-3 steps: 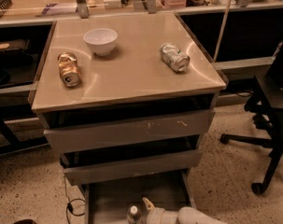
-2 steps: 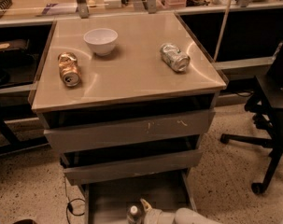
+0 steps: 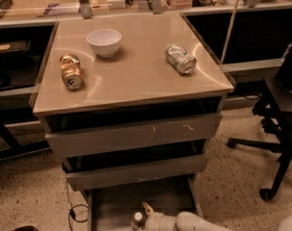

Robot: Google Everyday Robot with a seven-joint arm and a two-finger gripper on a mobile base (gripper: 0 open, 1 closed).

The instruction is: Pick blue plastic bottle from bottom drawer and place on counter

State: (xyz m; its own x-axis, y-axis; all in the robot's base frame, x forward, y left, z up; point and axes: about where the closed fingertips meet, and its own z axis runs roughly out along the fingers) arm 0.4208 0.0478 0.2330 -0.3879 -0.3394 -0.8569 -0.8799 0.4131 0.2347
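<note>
The bottom drawer [image 3: 116, 206] is pulled out at the foot of the cabinet, showing a flat grey floor. The blue plastic bottle [image 3: 137, 219] stands in it at the lower edge of the view; only its white cap and neck show. My gripper [image 3: 146, 213] reaches in from the lower right on a white arm, with one pale fingertip [image 3: 147, 208] right beside the bottle's cap. The counter [image 3: 136, 76] is the glossy beige top of the cabinet above.
On the counter lie a gold can [image 3: 71, 71] at the left, a white bowl [image 3: 104, 42] at the back and a crushed silver can [image 3: 180, 58] at the right. A black office chair [image 3: 280, 124] stands to the right. A wooden bench [image 3: 39, 4] runs behind.
</note>
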